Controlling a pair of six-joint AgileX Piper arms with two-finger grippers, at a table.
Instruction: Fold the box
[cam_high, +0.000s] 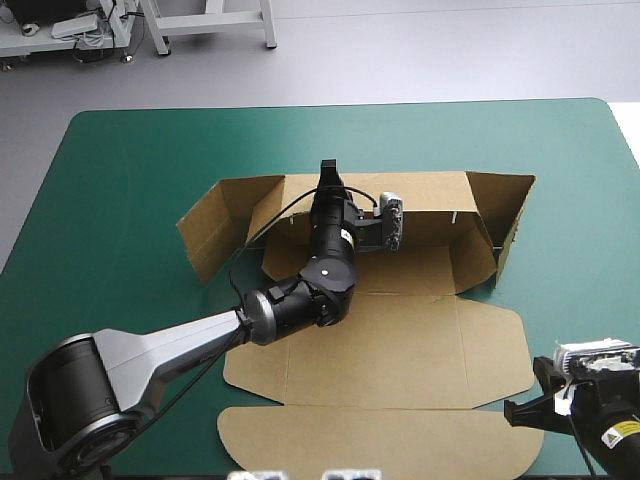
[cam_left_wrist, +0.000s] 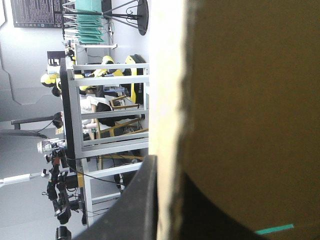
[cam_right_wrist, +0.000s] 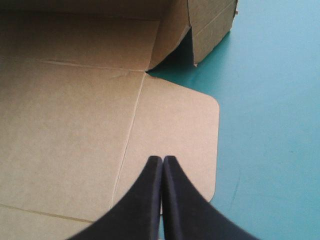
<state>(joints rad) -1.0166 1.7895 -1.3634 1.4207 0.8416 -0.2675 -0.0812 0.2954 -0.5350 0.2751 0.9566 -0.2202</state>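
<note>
1. Left gripper (cam_high: 328, 175) is pinched onto the top edge of the raised back wall (cam_high: 430, 192). In its wrist view the board edge runs right between the black fingers (cam_left_wrist: 142, 200), so I'd call that clamped on the box.
2. Right gripper (cam_right_wrist: 162, 162) has its fingers pressed together into a point and is holding nothing. It hovers over the rounded side flap (cam_right_wrist: 175, 125) at the sheet's near right corner.
3. The brown cut-cardboard box (cam_high: 400, 340) sits mid-table. The back wall and both end flaps (cam_high: 212, 228) are standing, while the base and the long lid panel (cam_high: 380, 445) lie flat toward the near edge.
4. What could go wrong, my guess:
   - The hold is on a thin edge, so a sideways tug could slip it off or crease the board off its score line.
   - Nothing pins the base, so pulling the wall might drag the whole sheet instead of folding it.
   - The end flaps aren't tucked and could flop back outward.
5. The teal-green table cover (cam_high: 130, 180) looks smooth, so probably not much friction to help. Plenty of bare cover left, right and behind the box, and plain grey floor (cam_high: 400, 50) beyond the far edge.
</note>
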